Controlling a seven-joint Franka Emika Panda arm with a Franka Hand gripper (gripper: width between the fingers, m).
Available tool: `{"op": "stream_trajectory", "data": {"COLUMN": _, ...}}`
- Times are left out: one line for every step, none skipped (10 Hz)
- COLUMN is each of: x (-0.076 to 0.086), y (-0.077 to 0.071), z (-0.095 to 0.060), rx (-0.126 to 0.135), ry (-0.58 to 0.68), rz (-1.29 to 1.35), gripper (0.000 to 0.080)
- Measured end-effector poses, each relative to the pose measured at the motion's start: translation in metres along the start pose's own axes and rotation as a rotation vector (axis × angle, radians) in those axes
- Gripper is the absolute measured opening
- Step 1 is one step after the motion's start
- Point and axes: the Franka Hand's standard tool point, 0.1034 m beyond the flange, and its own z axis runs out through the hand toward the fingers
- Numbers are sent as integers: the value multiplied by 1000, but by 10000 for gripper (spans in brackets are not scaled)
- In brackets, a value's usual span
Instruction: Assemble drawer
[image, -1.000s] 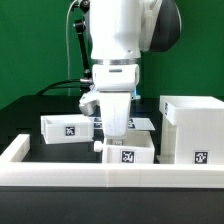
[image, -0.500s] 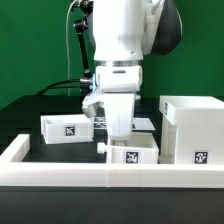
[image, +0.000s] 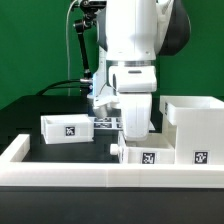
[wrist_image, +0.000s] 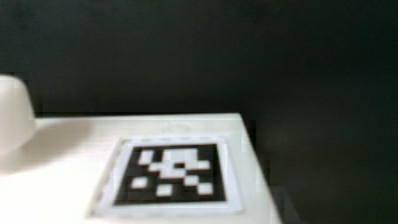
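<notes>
My gripper (image: 135, 138) reaches down into a small white drawer tray (image: 143, 155) with a tag on its front, and is shut on it near the front wall. The tray's left corner carries a small knob (image: 119, 152). The tray sits just to the left of the large hollow white casing (image: 195, 125) in the exterior view, close to its side. A second tray (image: 67, 128) lies further left on the black table. The wrist view shows the held tray's white face with its tag (wrist_image: 175, 175); my fingertips do not show there.
A low white border wall (image: 60, 172) runs along the front and the left side. The marker board (image: 104, 122) lies flat behind the arm. Black cables hang at the back left.
My gripper has moved toward the exterior view's right with the small tray, only a short way.
</notes>
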Motion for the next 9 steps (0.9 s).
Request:
{"op": "stream_trajectory", "data": {"x": -1, "y": -1, "z": 0, "rx": 2, "ry": 0, "rz": 3, "gripper": 41}}
{"op": "stream_trajectory", "data": {"x": -2, "y": -1, "z": 1, "rx": 2, "ry": 0, "rz": 4, "gripper": 41}}
{"op": "stream_trajectory", "data": {"x": -2, "y": -1, "z": 1, "rx": 2, "ry": 0, "rz": 4, "gripper": 41}}
{"op": "stream_trajectory", "data": {"x": -1, "y": -1, "z": 1, "rx": 2, "ry": 0, "rz": 6, "gripper": 41}}
{"op": "stream_trajectory", "data": {"x": 3, "y": -1, "z": 1, "rx": 3, "ry": 0, "rz": 16, "gripper": 41}}
{"op": "stream_trajectory", "data": {"x": 2, "y": -2, "z": 1, "rx": 7, "ry": -1, "rz": 47, "gripper": 41}}
{"op": "stream_trajectory", "data": {"x": 3, "y": -2, "z": 1, "rx": 12, "ry": -1, "rz": 71, "gripper": 41}}
{"op": "stream_trajectory", "data": {"x": 6, "y": -2, "z": 1, "rx": 12, "ry": 1, "rz": 74, "gripper": 41}}
{"op": "stream_trajectory", "data": {"x": 8, "y": -2, "z": 1, "rx": 12, "ry": 2, "rz": 77, "gripper": 41}}
